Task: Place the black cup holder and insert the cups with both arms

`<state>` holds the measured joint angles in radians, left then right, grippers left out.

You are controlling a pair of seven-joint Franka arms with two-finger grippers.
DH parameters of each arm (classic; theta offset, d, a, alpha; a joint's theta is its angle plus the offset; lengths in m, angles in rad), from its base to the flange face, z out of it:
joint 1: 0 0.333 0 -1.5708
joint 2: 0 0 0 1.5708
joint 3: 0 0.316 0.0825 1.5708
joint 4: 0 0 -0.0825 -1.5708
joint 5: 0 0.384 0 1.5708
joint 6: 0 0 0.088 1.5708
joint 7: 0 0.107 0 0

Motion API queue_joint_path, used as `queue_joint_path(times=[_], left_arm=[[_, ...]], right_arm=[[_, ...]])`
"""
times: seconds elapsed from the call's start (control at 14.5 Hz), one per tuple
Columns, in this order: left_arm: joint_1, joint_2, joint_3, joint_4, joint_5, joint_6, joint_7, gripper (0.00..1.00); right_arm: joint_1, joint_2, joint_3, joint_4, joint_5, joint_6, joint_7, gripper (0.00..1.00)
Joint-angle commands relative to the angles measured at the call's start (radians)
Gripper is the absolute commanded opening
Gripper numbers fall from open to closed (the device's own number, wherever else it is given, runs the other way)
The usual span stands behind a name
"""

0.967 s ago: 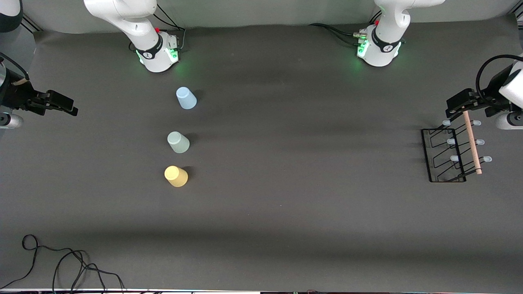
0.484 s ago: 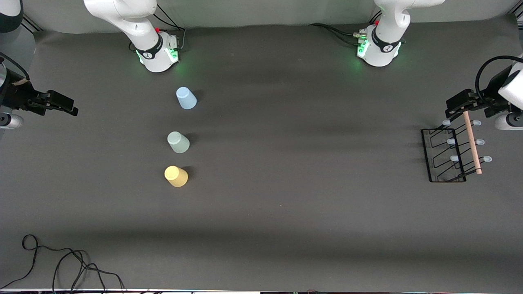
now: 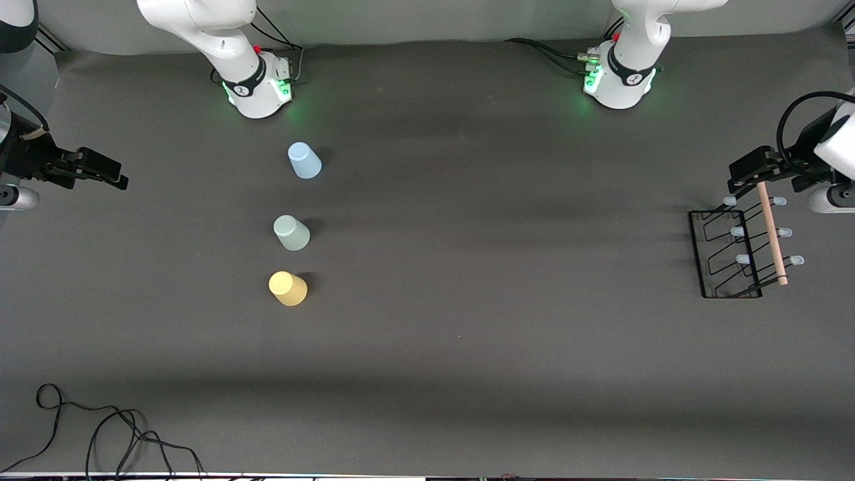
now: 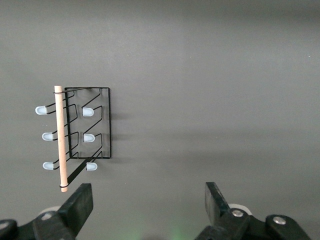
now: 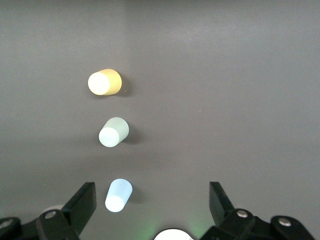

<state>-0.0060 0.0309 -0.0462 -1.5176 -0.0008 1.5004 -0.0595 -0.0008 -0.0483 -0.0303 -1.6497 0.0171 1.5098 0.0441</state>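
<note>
The right gripper [image 3: 110, 175] hangs wide open and empty at the right arm's table edge, the cups [image 3: 292, 232] nearby. The black cup holder [image 3: 731, 254] stands at the left arm's edge, its rod running front-to-back; the left gripper [image 3: 751, 175], spread open and seemingly empty, is over its base-side end.

The left arm rises from its green-lit base, leaves the top of the front view and comes back in at the table's end on its own side, where the left pincer [image 3: 751, 175] hangs in the air. Its jaws stand wide apart in the left wrist view [image 4: 145, 205]. The right arm does likewise at its own end, and the right pincer [image 3: 100, 170] is raised there with jaws spread wide [image 5: 150, 205]. Neither pincer holds anything.
</note>
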Motion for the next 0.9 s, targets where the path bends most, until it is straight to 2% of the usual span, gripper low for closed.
queue_joint_path(times=[0.0,0.83], left_arm=[[-0.003,-0.008,0.0,-0.007,0.013,0.004,-0.006,1.0],[-0.003,-0.006,0.0,-0.007,0.015,0.006,-0.006,1.0]], right_arm=[[0.005,0.007,-0.003,0.019,-0.005,-0.014,-0.006,1.0],[0.005,-0.002,-0.005,0.007,-0.003,-0.016,-0.004,1.0]])
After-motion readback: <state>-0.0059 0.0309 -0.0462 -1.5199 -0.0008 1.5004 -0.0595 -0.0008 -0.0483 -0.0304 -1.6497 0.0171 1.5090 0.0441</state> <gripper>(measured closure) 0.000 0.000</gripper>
